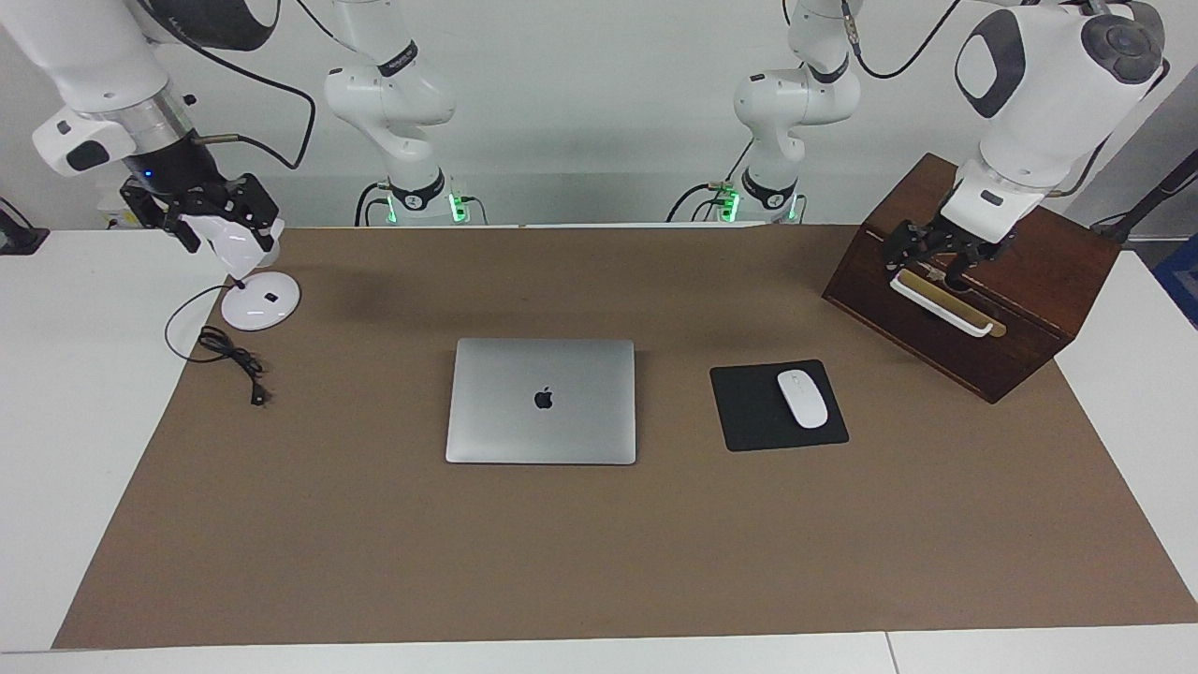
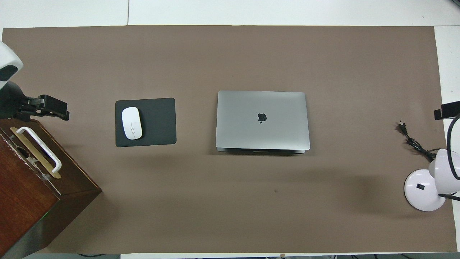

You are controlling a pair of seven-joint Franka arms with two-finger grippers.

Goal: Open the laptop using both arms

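At the right arm's end of the brown paper-covered table [image 1: 374,562], near the edge closest to the robots, stands a small white desk lamp with a round base [image 1: 259,301]; its black cord [image 1: 234,360] lies coiled beside it. The right gripper [image 1: 201,220] hangs over that lamp; its pincer is open.

In the middle of the table lies the thin silver-grey rectangular laptop [image 1: 542,401], lid down flat, dark apple logo up. Neither gripper touches it, and both are well apart from it.

Beside the laptop, toward the left arm's end, a black square mouse pad [image 1: 749,412] carries a white oval mouse [image 1: 803,399].

Near the corner at the left arm's end closest to the robots sits a dark brown wooden box [image 1: 1039,281] with a white bar handle [image 1: 941,304] on a brass plate. The left gripper [image 1: 936,253] is at that handle; it is open too, but whether it touches the bar cannot be told.
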